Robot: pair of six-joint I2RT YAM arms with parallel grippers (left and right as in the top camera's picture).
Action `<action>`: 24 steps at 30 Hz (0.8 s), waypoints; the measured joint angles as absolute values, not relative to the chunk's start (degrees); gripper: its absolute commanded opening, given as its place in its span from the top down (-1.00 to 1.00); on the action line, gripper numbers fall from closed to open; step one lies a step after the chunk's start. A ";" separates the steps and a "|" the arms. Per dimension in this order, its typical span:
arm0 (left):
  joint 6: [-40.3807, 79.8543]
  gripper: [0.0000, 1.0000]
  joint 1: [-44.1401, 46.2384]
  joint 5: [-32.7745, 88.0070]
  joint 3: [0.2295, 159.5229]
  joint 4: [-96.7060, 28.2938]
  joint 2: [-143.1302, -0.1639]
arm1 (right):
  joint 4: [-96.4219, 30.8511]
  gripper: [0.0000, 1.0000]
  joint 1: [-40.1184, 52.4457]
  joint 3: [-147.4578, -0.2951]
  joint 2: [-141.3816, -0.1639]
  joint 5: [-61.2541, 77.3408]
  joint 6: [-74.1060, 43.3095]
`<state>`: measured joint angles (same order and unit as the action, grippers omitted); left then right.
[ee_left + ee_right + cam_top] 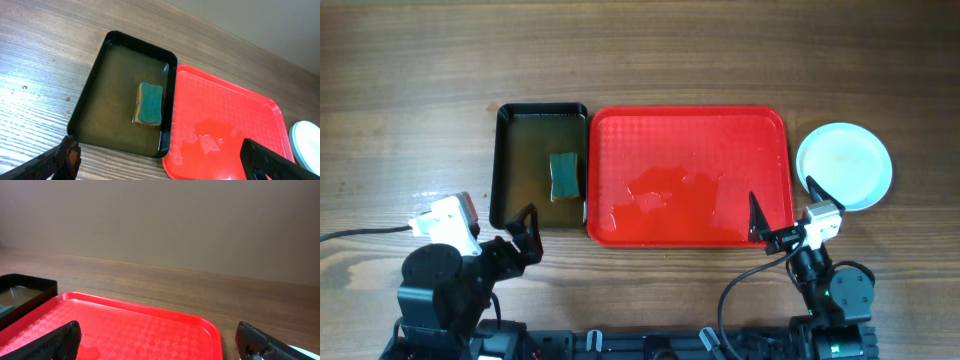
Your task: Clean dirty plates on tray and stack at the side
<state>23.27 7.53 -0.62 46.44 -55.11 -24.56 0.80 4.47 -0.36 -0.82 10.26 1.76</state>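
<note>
The red tray lies mid-table with no plates on it, only wet patches of water. The pale blue-white plates sit in a stack on the table just right of the tray; I cannot tell how many there are. Their edge shows in the left wrist view. My left gripper is open and empty, near the front of the black tray. My right gripper is open and empty over the tray's front right corner, left of the plates. Both wrist views show spread fingers with nothing between them.
A black rectangular tray holding murky water stands against the red tray's left side, with a green sponge lying in it. The sponge also shows in the left wrist view. Bare wooden table surrounds everything.
</note>
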 measured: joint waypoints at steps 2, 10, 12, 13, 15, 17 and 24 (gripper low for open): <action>23.27 -1.00 7.53 -0.62 46.44 -55.11 -24.56 | 0.80 -0.99 4.47 -0.36 -0.82 10.26 1.76; 23.27 -1.00 7.53 -0.62 46.44 -55.11 -24.56 | 0.80 -0.99 4.47 -0.36 -0.82 10.26 1.56; 23.27 -1.00 7.53 -0.62 46.44 -55.11 -24.56 | 0.80 -0.99 4.47 -0.36 -0.82 10.24 1.58; 23.27 -1.00 7.53 -0.62 46.44 -55.11 -24.56 | 0.80 -0.99 4.47 -0.36 -0.82 10.26 1.58; 23.27 -0.99 7.53 -0.62 46.44 -55.11 -24.58 | 0.80 -0.99 4.47 -0.36 -0.82 10.26 1.58; 23.27 -1.00 7.53 -0.62 46.44 -55.11 -24.58 | 0.80 -0.99 4.47 -0.36 -0.82 10.24 1.58; 21.17 -1.00 5.19 -1.89 37.52 -49.01 -17.93 | 0.62 -0.99 4.47 -0.36 -0.78 10.26 1.56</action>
<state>21.17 5.19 -1.89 37.52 -49.01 -17.93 0.62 4.47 -0.36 -0.78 10.26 1.56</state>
